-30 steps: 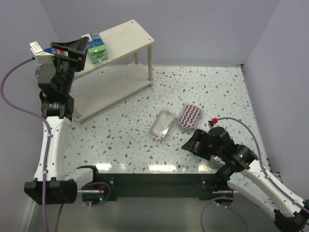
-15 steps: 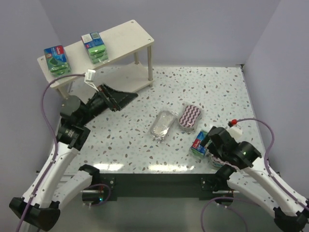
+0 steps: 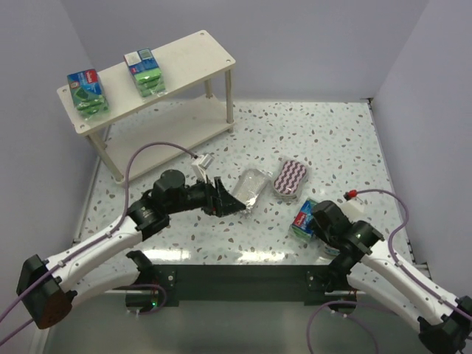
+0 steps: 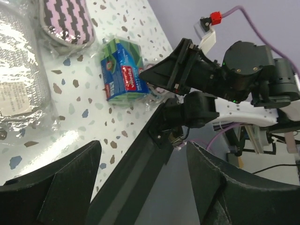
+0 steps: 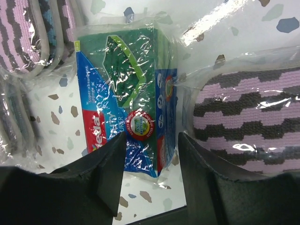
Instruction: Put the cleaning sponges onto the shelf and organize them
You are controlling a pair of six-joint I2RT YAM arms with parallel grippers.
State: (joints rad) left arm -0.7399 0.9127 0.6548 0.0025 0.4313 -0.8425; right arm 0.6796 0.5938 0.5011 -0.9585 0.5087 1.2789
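I count three green-and-blue packs point(image 3: 87, 92): two on the far left, on the top board of the one shelf point(image 3: 199, 51), and one on the near right. The shelf has two boards. I see one silvery pack point(image 3: 249, 188) in the middle, and my right wrist view shows two striped oval pads point(image 5: 248, 112), one on either side of that near pack.

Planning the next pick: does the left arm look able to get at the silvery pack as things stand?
Probably yes: the left gripper is well above the level of the silvery pack, jaws open, nothing lying between them.
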